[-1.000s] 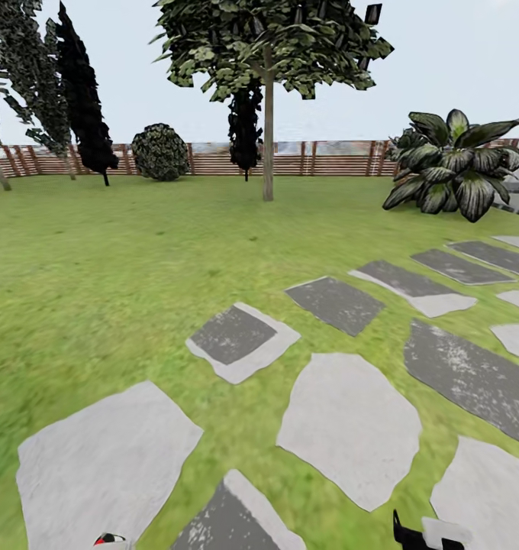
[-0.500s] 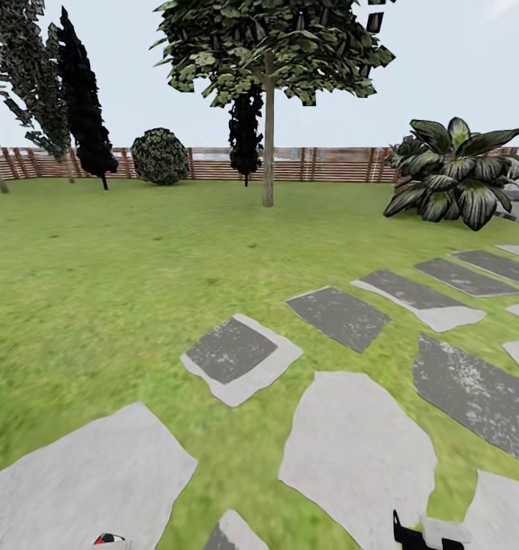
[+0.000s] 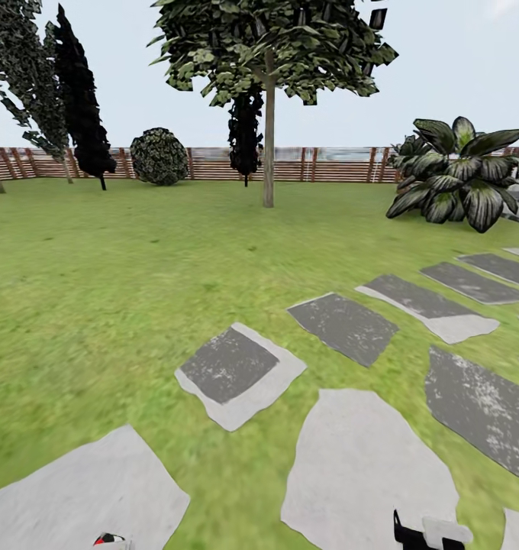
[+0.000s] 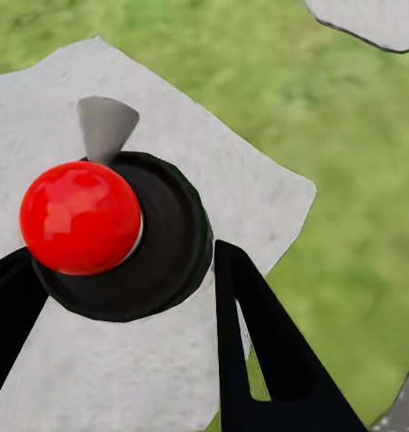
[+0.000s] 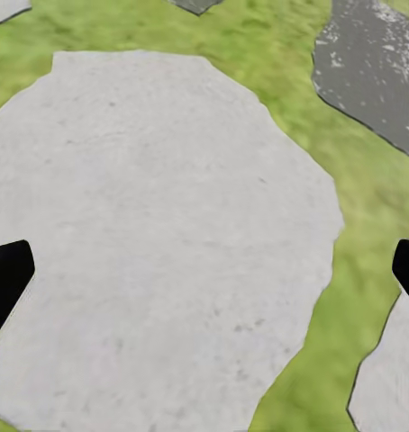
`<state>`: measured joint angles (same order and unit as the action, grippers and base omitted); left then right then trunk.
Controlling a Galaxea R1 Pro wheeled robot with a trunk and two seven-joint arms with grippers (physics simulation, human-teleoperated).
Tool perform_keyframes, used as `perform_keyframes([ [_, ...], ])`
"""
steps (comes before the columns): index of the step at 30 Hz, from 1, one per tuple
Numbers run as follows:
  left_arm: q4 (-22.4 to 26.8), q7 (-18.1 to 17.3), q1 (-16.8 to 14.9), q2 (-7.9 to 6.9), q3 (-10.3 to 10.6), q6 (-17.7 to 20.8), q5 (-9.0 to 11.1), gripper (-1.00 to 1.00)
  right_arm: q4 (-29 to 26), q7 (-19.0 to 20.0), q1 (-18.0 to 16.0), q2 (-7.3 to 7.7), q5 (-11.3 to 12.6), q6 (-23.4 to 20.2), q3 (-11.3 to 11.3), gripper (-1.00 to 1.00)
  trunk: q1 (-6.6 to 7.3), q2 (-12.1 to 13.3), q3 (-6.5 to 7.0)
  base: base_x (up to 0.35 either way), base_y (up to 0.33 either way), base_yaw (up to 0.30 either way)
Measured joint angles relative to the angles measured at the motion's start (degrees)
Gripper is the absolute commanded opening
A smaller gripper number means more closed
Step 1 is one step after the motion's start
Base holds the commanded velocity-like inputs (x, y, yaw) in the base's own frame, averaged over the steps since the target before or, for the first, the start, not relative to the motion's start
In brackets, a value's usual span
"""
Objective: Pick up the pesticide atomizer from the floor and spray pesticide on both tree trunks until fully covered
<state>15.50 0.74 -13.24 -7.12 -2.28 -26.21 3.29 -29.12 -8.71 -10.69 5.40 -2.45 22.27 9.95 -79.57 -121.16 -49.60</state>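
The pesticide atomizer (image 4: pixel 81 216) shows its red ball top, black collar and grey nozzle in the left wrist view. My left gripper (image 4: pixel 123 261) is shut on it, one black finger (image 4: pixel 259 342) on each side. A red-and-white bit of the atomizer (image 3: pixel 109 540) peeks in at the head view's bottom edge. My right gripper (image 5: pixel 211 265) is open over a pale paving stone (image 5: pixel 159 234), and it also shows low in the head view as the right gripper (image 3: pixel 427 535). One tree trunk (image 3: pixel 269 141) stands far ahead on the grass (image 3: pixel 122 267). Another leafy tree (image 3: pixel 27 69) rises at the far left.
Grey stepping stones (image 3: pixel 236 367) run from the foreground to the right. A large-leaved plant (image 3: pixel 462 179) stands at the right, with a round bush (image 3: pixel 159 156) and dark cypresses (image 3: pixel 80 107) along the slat fence (image 3: pixel 328 164). Open lawn lies ahead and left.
The whole view has shifted: the stepping stones have slid toward the bottom edge and the tree looks slightly nearer, so the camera has moved forward. Both grippers keep their places.
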Motion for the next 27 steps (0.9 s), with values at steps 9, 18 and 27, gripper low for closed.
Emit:
perform_keyframes([
  [9, 0.0, 0.0, 0.0, 0.0, 0.0, 0.0, 0.0, -1.0, 0.1, 0.0, 0.0, 0.08, 0.0, 0.0, 0.0, 1.0, 0.0, 0.0, 0.0, 0.337, 0.0, 0.0],
  [18, 0.0, 0.0, 0.0, 0.0, 0.0, 0.0, 0.0, -1.0, 0.1, 0.0, 0.0, 0.16, 0.0, -0.1, 0.0, 1.0, 0.0, 0.0, 0.0, 0.337, 0.0, 0.0],
  [27, 0.0, 0.0, 0.0, 0.0, 0.0, 0.0, 0.0, -1.0, 0.1, 0.0, 0.0, 0.08, 0.0, -0.1, 0.0, 1.0, 0.0, 0.0, 0.0, 0.337, 0.0, 0.0],
])
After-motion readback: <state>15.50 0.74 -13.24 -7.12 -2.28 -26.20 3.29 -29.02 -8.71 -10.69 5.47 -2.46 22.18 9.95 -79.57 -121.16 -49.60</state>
